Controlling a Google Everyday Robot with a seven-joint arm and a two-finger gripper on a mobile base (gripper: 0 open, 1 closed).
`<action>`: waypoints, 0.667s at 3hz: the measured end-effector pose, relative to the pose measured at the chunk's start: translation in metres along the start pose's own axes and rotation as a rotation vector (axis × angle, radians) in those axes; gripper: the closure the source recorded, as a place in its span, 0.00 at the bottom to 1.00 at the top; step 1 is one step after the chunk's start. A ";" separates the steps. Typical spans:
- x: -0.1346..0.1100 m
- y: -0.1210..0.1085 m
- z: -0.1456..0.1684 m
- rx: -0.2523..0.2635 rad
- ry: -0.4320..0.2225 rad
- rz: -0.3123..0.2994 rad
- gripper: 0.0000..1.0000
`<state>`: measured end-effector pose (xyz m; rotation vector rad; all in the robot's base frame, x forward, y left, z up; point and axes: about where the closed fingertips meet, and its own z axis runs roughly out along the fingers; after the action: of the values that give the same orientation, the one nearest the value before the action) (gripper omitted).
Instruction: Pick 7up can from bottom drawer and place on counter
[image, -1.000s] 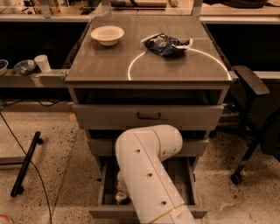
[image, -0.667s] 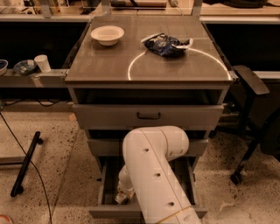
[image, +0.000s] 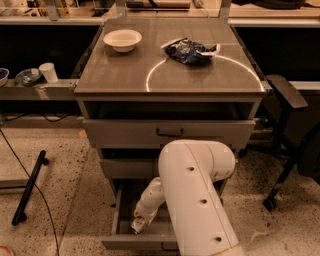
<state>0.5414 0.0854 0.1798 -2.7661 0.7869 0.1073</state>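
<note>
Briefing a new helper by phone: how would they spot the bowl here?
Above the open bottom drawer where the gripper reaches, find the grey counter; look at its back left corner. The bowl sits there, outside the white circle line, round and plain white, unlike the crumpled dark blue snack bag to its right.

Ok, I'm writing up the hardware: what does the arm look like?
The arm is a thick, rounded, off-white shell with a few small dark dots along its side; no cables show. A slimmer white link runs down to the gripper, which is inside the bottom drawer.
</note>
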 end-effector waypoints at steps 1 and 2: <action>0.008 -0.001 -0.067 0.148 0.042 -0.074 1.00; -0.006 -0.003 -0.143 0.325 0.053 -0.103 1.00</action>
<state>0.5382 0.0522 0.3189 -2.5017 0.6114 -0.1055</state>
